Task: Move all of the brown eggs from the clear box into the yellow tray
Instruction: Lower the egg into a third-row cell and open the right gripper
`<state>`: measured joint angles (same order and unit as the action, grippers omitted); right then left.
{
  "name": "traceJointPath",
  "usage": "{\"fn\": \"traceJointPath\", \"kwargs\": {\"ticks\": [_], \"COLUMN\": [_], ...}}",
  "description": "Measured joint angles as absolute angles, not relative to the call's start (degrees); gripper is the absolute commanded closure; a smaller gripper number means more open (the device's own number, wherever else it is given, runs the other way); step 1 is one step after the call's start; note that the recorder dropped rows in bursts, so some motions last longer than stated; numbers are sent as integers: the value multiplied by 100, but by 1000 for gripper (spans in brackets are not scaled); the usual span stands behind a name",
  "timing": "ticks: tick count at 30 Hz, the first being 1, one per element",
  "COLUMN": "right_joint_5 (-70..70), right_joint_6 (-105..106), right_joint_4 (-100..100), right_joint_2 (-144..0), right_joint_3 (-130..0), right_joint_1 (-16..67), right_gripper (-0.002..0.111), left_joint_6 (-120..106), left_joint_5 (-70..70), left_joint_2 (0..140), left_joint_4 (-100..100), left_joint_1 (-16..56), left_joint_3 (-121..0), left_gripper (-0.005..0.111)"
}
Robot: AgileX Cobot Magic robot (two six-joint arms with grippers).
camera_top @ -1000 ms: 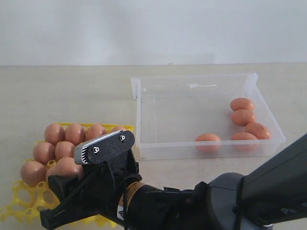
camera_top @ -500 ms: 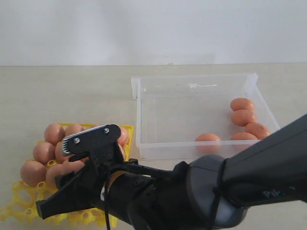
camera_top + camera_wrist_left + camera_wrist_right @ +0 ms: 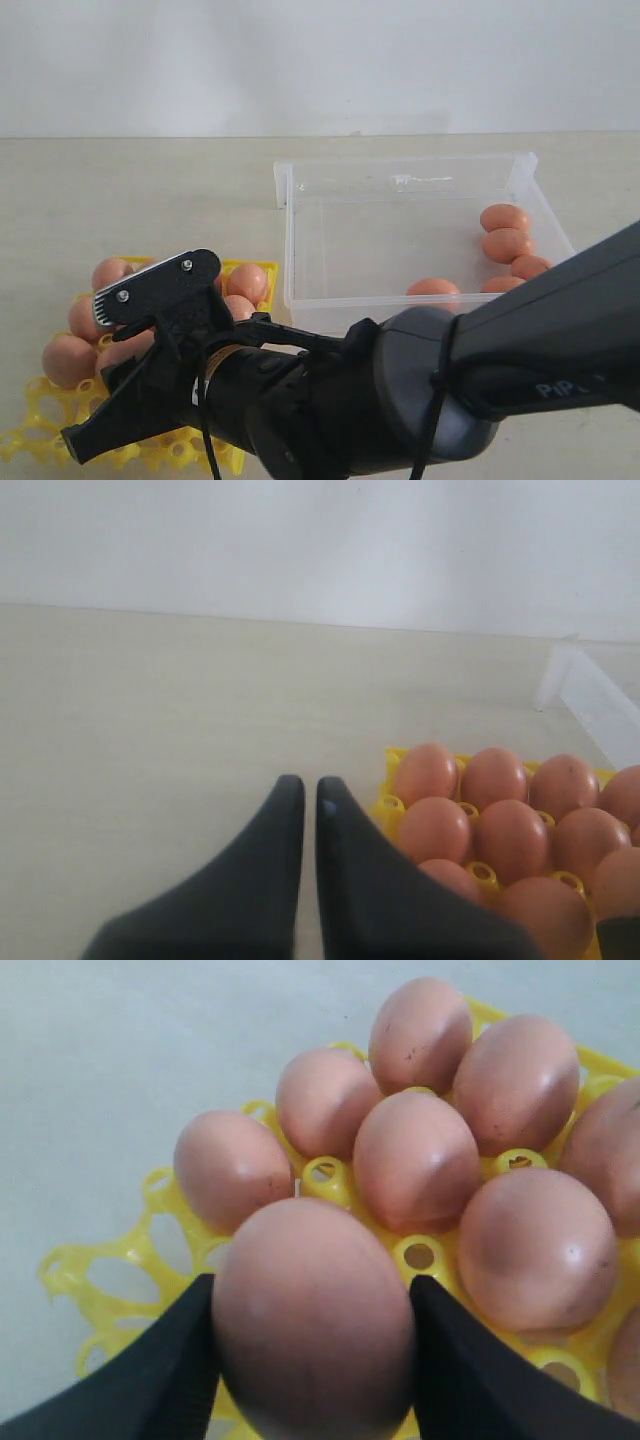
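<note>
1. Since a second ago the right gripper point(image 3: 312, 1305) has slid left and lower over the bright yellow plastic lattice tray point(image 3: 386, 806). Its arm now hides more of the seated eggs point(image 3: 415, 1155), and the eggs left in the box have not shifted.
2. The smooth tan-brown oval egg point(image 3: 312, 1340) it carries is clamped at its sides between the two black fingers point(image 3: 150, 1370), hanging just above the tray.
3. What the next move turns on: the open cups lie toward the tray's near-left corner, under and just beyond the held egg and close beside filled cups. The egg's long axis seems to run along the fingers, so I judge it would go in end first.
4. The left gripper point(image 3: 307, 785) sits just off the tray's left edge, fingers pressed almost together on nothing — the right arm is the one placed to act.
5. The shallow transparent plastic box point(image 3: 400, 165), toward the worktop's right, holds five more brown eggs point(image 3: 505, 218) along its right wall and near edge.
6. The pale beige worktop point(image 3: 150, 200) is smooth and matte below a white wall point(image 3: 320, 60). There is ample room around the tray but little between neighbouring eggs.
</note>
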<state>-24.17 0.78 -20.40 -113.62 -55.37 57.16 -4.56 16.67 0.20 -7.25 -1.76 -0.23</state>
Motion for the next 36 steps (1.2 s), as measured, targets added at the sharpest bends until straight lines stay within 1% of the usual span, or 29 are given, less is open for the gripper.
{"fn": "traceJointPath", "kwargs": {"ticks": [17,19,21,22,25,26,29,36], "right_joint_5": [-2464,-2464,-2464,-2464,-2464,-2464,-2464,-2464], "right_joint_6": [706,706,706,706,706,720,720,732], "right_joint_4": [-2610,-2610,-2621,-2621,-2621,-2621,-2621,-2621], "right_joint_2": [-11416,-11426,-11426,-11426,-11426,-11426,-11426,-11426], "right_joint_3": [-5537,-5537,-5537,-5537,-5537,-5537,-5537,-5537], "right_joint_1": [5599,5599,5599,5599,5599,5599,5599,5599], "right_gripper": [108,103,94,87,70,66,59,53], "left_joint_6": [-456,-456,-456,-456,-456,-456,-456,-456], "left_joint_5": [1667,1667,1667,1667,1667,1667,1667,1667], "left_joint_2": [20,20,20,20,20,20,20,20], "left_joint_4": [-725,-725,-725,-725,-725,-725,-725,-725], "left_joint_1": [-176,-176,-176,-176,-176,-176,-176,-176], "left_joint_3": [-23,-23,-23,-23,-23,-23,-23,-23], "left_gripper": [103,103,103,103,103,103,103,103]}}
